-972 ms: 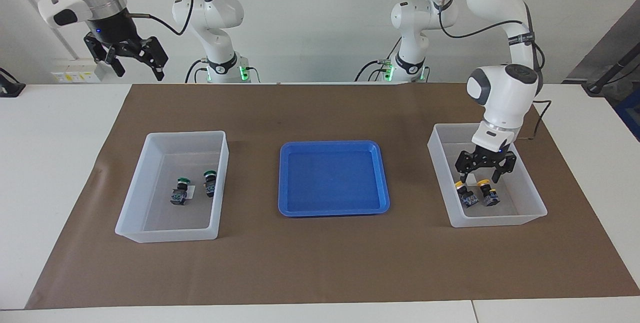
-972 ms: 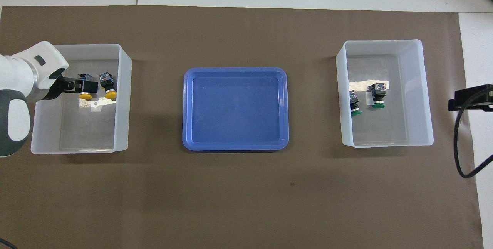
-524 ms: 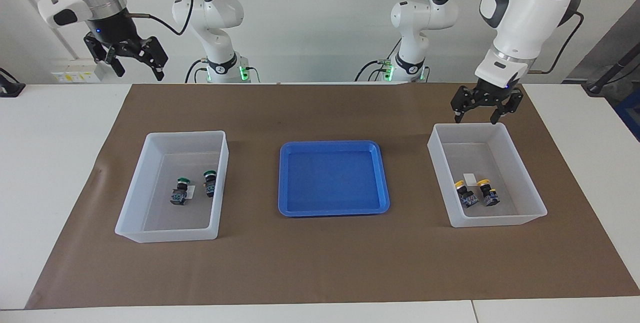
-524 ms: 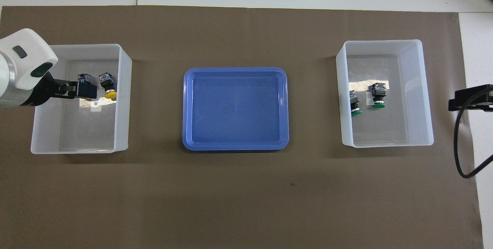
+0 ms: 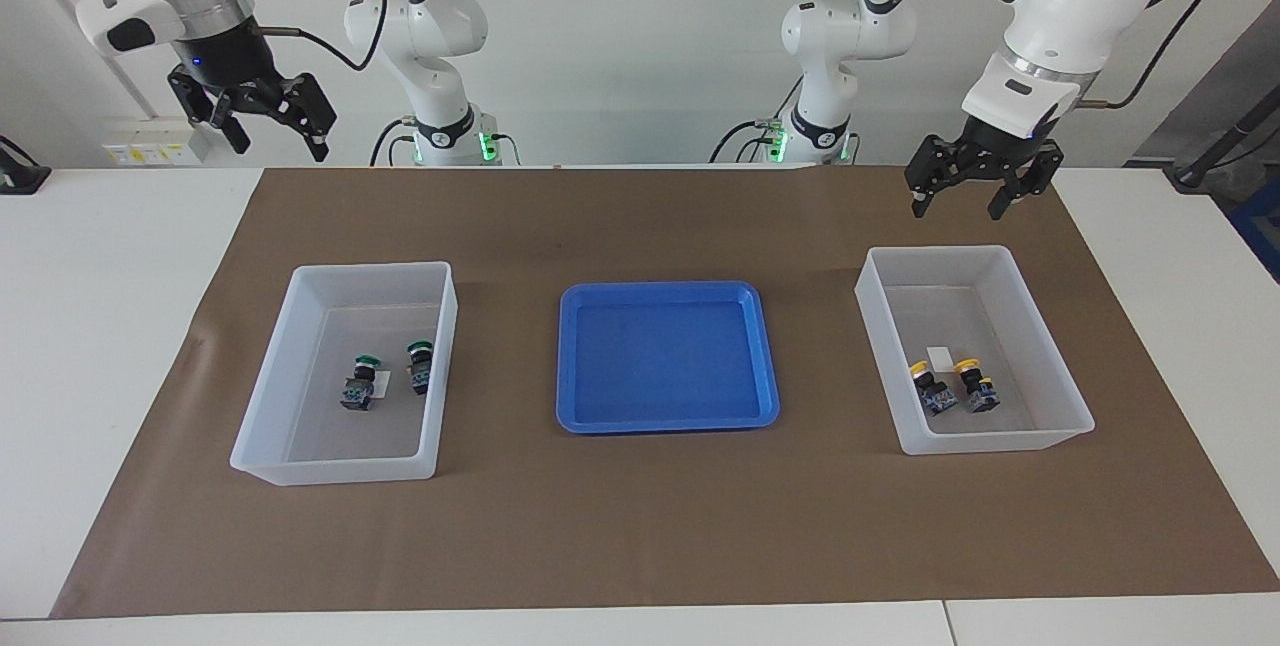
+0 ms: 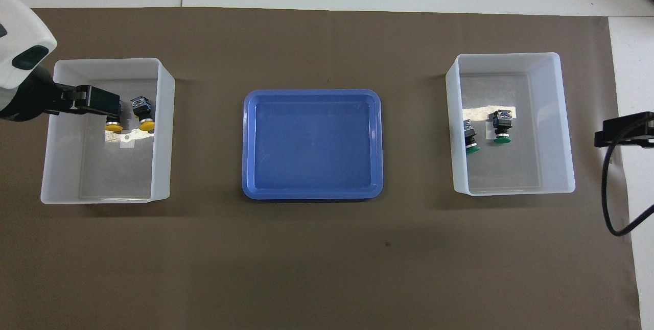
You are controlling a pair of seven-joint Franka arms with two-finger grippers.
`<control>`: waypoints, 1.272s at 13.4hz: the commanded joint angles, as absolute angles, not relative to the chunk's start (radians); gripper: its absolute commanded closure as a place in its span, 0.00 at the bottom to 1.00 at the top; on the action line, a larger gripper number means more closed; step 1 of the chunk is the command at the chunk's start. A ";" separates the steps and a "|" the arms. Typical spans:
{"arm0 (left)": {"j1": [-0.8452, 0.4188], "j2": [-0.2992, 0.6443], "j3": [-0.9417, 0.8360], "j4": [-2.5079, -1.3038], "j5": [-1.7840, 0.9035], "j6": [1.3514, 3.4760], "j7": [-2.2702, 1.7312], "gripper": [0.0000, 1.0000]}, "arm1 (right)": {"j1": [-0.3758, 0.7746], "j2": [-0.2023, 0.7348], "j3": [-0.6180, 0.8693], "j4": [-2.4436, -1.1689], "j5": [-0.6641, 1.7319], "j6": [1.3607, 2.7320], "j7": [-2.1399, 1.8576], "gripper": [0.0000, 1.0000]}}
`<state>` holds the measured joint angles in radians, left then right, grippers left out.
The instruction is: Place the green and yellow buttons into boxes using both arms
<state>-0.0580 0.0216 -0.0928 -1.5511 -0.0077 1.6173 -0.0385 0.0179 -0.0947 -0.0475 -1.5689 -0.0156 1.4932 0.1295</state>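
Note:
Two yellow buttons [image 5: 932, 390] [image 6: 144, 115] lie side by side in the box [image 5: 1000, 441] [image 6: 164, 131] at the left arm's end. Two green buttons [image 5: 362, 382] [image 6: 501, 128] lie in the box [image 5: 335, 471] [image 6: 565, 125] at the right arm's end. My left gripper [image 5: 975, 201] [image 6: 110, 108] is open and empty, raised well above the yellow buttons' box. In the overhead view it partly covers one yellow button. My right gripper [image 5: 275, 138] [image 6: 626, 131] is open and empty; it waits high up, past the green buttons' box toward the table's end.
A shallow blue tray [image 5: 665, 356] [image 6: 311, 143] with nothing in it lies on the brown mat [image 5: 640, 526] between the two boxes. A black cable [image 6: 610, 192] hangs at the right arm's end of the table.
My left gripper has risen out of the box with the yellow buttons, open and empty, and moved sideways toward the blue tray. Both yellow buttons stay in the box. The right arm has not moved.

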 commanded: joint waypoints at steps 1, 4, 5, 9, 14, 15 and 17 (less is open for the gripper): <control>-0.049 -0.014 -0.081 -1.589 -0.014 1.574 -0.031 0.00 | 0.011 -0.110 -0.040 -1.583 -0.015 1.486 0.127 0.00; -0.041 -0.015 -0.080 -1.592 -0.012 1.555 -0.002 0.00 | 0.011 -0.110 -0.040 -1.583 -0.015 1.486 0.127 0.00; -0.041 -0.015 -0.078 -1.592 -0.011 1.554 0.041 0.00 | 0.011 -0.110 -0.040 -1.583 -0.015 1.486 0.127 0.00; -0.040 -0.015 -0.074 -1.588 -0.008 1.539 0.052 0.00 | 0.011 -0.110 -0.040 -1.583 -0.015 1.486 0.127 0.00; -0.040 -0.017 -0.075 -1.592 0.012 1.529 0.052 0.00 | 0.011 -0.110 -0.040 -1.583 -0.015 1.486 0.127 0.00; -0.038 -0.020 -0.075 -1.595 0.012 1.534 0.049 0.00 | 0.011 -0.110 -0.040 -1.583 -0.015 1.486 0.127 0.00; -0.038 -0.021 -0.074 -1.600 0.012 1.539 0.048 0.00 | 0.011 -0.110 -0.038 -1.583 -0.015 1.486 0.127 0.00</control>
<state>-0.0439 0.0096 -0.0749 -1.5647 -0.0006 1.5353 0.0372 0.0181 -0.0947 -0.0475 -1.5689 -0.0156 1.4932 0.1295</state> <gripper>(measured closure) 0.000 0.000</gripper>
